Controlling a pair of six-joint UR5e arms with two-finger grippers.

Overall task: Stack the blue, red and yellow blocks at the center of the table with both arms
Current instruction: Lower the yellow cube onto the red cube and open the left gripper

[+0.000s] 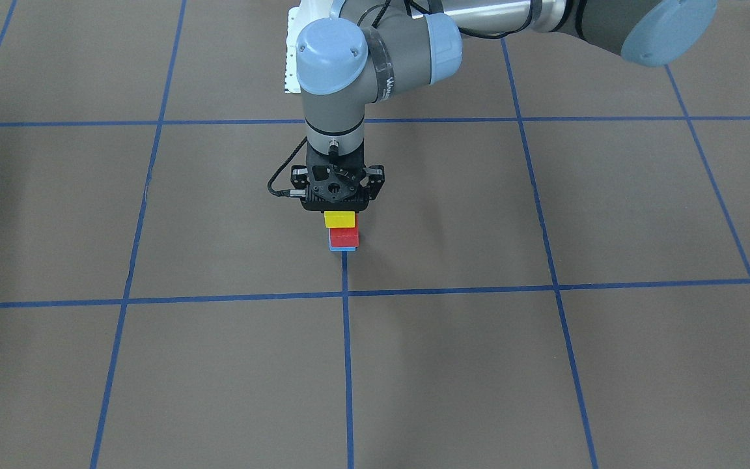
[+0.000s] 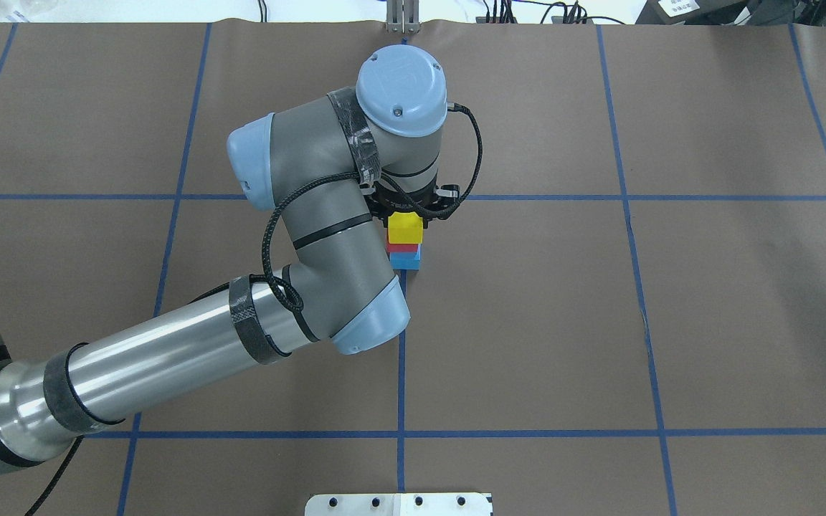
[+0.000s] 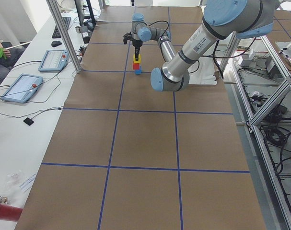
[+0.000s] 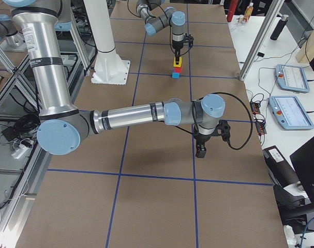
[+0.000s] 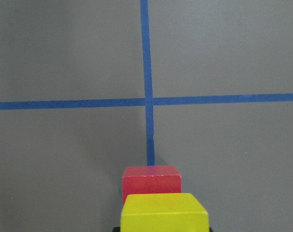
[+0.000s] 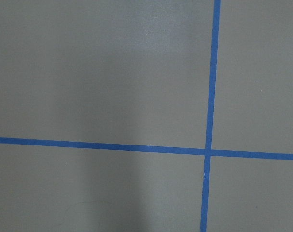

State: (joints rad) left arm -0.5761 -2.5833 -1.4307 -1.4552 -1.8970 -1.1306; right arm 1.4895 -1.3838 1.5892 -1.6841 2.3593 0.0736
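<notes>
A blue block [image 1: 342, 247] sits on the table near the central tape crossing, with a red block [image 1: 345, 235] stacked on it. My left gripper [image 1: 340, 213] points straight down over the stack and is shut on a yellow block [image 1: 340, 219], held at the top of the red block, shifted slightly sideways. I cannot tell whether yellow rests on red. The overhead view shows yellow [image 2: 405, 228], red [image 2: 403, 247] and blue [image 2: 406, 261]. The left wrist view shows yellow [image 5: 164, 211] in front of red [image 5: 151, 181]. My right gripper [image 4: 200, 151] hangs over bare table far from the stack; I cannot tell whether it is open.
Brown paper with blue tape grid lines [image 2: 401, 358] covers the table. A white base plate [image 2: 399, 504] sits at the robot-side edge. The left arm's elbow [image 2: 363, 326] hangs over the table beside the stack. Operator tablets [image 3: 20, 86] lie beyond the table's edge.
</notes>
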